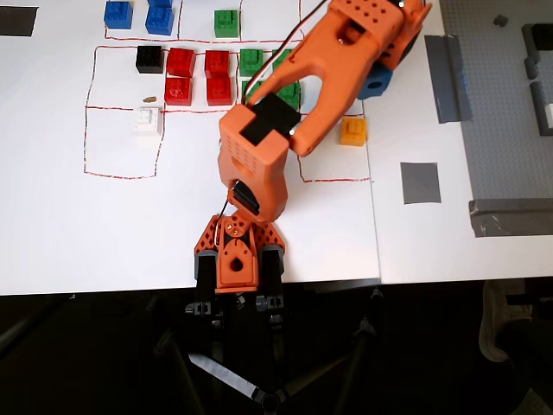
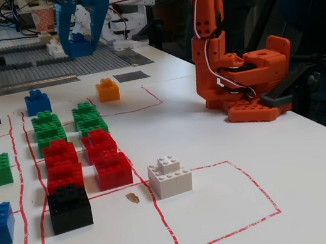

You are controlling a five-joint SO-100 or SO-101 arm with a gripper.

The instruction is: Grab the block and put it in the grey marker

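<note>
In the fixed view my blue gripper (image 2: 80, 40) hangs well above the table at the back, shut on the blue block (image 2: 80, 46). The grey marker (image 2: 131, 76) lies flat on the table, lower and to the right of the block, just behind the orange brick (image 2: 107, 90). In the overhead view the orange arm (image 1: 320, 86) reaches up and to the right and hides most of the gripper. Only a blue bit (image 1: 378, 84) shows at its edge, up and left of the grey marker (image 1: 421, 182).
Green bricks (image 2: 48, 130), red bricks (image 2: 61, 159), black (image 2: 69, 206), white (image 2: 169, 176) and another blue brick (image 2: 37, 101) stand inside red lines. A studded grey baseplate (image 1: 505, 104) and grey tape strips (image 1: 445, 76) lie right of the marker. The arm's base (image 1: 236, 259) sits at the front edge.
</note>
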